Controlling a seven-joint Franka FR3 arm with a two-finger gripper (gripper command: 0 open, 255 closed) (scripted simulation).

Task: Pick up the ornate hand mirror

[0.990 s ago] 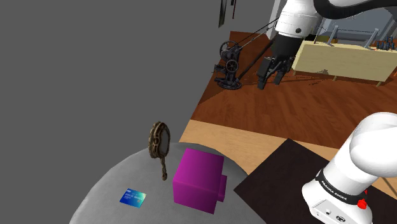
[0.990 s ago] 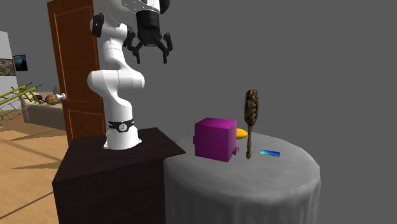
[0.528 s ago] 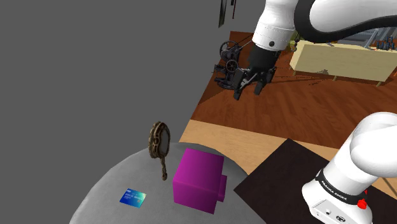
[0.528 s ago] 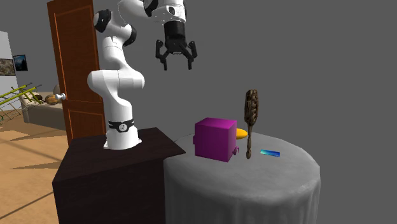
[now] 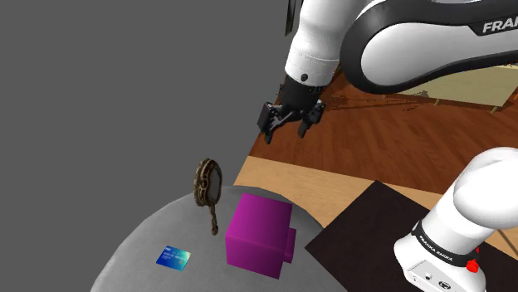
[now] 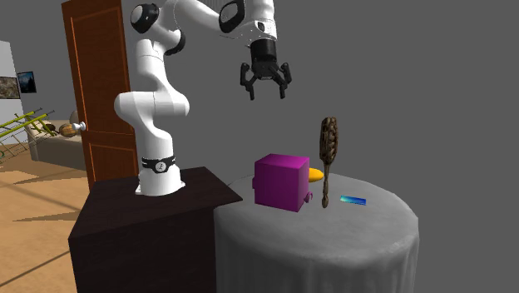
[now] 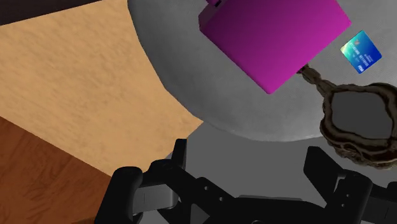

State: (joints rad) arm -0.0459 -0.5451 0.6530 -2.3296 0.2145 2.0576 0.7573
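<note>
Two black fingers (image 7: 318, 167) spread wide, empty, ornate hand mirror (image 5: 207, 183) standing upright well below, beside magenta box (image 5: 259, 231)

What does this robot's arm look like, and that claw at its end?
The arm is glossy white in rounded segments with dark joints, a black band near its base, a red dot and lettering. Its gripper is all black and two-fingered.

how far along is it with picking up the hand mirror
Done: nothing yet. The hand mirror stands upright on the grey table beside the magenta box, untouched. In hand: the gripper hovers open, high above the table and short of the mirror. Left: come down over the mirror, close on it and lift.
</note>
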